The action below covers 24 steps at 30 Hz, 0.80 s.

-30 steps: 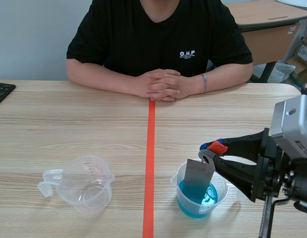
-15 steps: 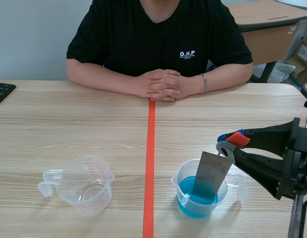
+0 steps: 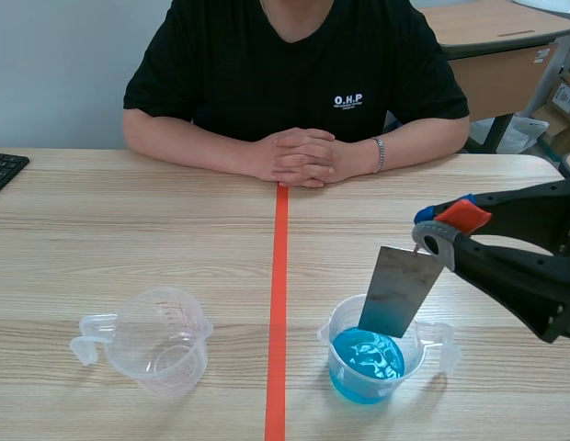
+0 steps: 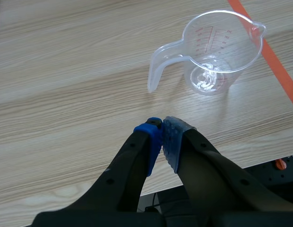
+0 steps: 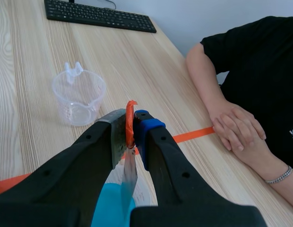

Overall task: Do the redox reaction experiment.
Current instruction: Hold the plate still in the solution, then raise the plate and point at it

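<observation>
Pinched a thin grey metal plate in the right gripper, tilted just above the clear plastic cup of blue liquid, with the left gripper pressed together empty; seemingly the lifting-out step after dipping, wanting steady raising.

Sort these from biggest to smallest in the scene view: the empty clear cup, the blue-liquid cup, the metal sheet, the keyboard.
1. empty clear plastic measuring cup and clear plastic cup of blue liquid: alike in size, a tie.
2. thin grey metal sheet.
3. black keyboard: only its corner shows.
</observation>
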### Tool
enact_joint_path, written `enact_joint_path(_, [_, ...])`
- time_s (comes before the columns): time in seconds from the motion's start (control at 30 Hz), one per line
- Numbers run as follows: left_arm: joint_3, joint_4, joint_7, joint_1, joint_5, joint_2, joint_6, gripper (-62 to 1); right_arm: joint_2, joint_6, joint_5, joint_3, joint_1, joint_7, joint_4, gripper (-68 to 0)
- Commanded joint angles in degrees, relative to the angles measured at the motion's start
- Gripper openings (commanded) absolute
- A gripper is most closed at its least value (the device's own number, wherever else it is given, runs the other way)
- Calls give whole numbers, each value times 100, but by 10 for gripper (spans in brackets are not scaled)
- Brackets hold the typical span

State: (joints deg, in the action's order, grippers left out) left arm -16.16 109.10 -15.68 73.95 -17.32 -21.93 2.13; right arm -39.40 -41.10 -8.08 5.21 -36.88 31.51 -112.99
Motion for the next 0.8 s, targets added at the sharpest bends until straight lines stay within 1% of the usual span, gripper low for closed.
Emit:
enact_joint_path(0.0, [-4,50,-85,15,4,13,13,-567,-44,48,-188,94,37,59,-127,-658])
enact_joint_path(0.07, [-4,50,-85,15,4,13,13,-567,-44,-7,-293,173,37,-24,-210,-658])
enact_joint_path(0.13, [-4,50,-85,15,4,13,13,-567,-44,-162,-400,260,37,-109,-306,-658])
enact_joint_path(0.6, [-4,50,-85,15,4,13,15,-567,-44,-162,-916,518,37,-645,-918,-658])
enact_joint_path(0.77, [-4,50,-85,15,4,13,15,-567,-44,-162,-1086,590,37,-813,-1040,-658])
